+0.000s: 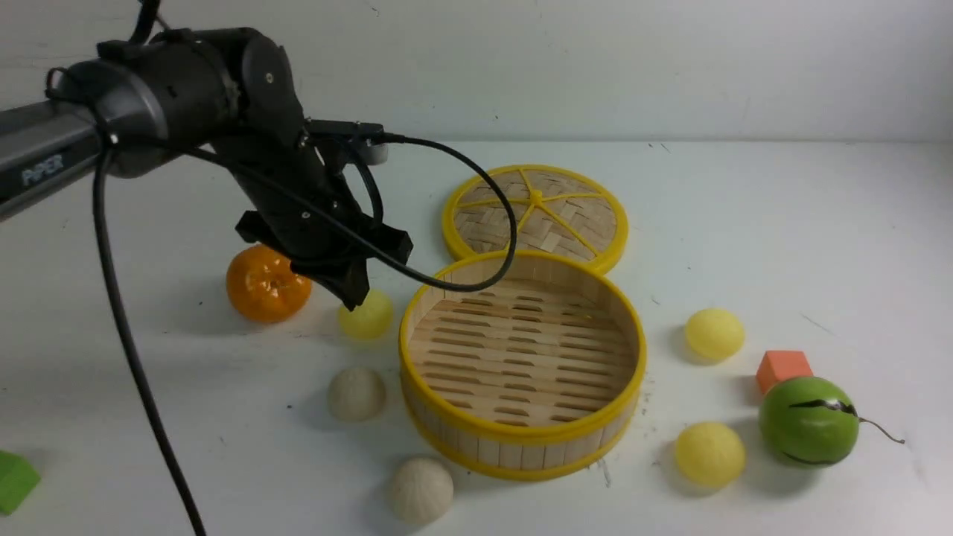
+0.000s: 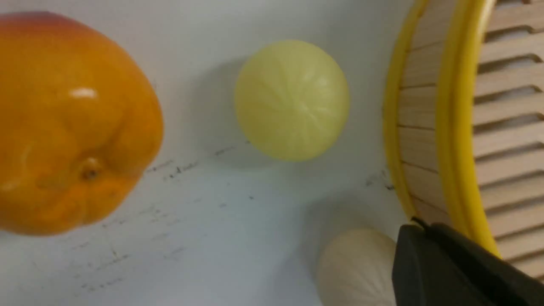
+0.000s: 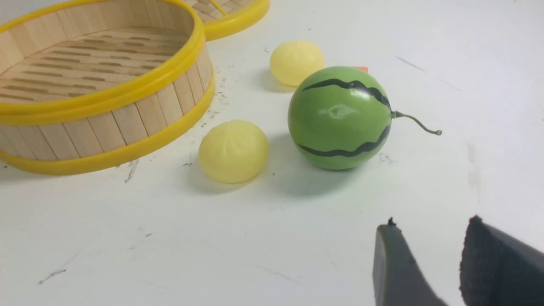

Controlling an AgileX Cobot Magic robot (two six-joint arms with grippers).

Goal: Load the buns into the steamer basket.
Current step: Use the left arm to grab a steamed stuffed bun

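The steamer basket stands upright mid-table with nothing inside it. Three pale yellow buns lie on the table: one at the basket's left and two on its right. Two off-white buns lie at its front left. My left gripper hangs shut and holding nothing just above the left yellow bun, between the orange and the basket rim. My right gripper is open over bare table, near the green ball, and is out of the front view.
A glossy orange sits left of my left gripper. The woven lid lies flat behind the basket. A green ball with a stem and an orange cube are at the right. A green block is at the front left edge.
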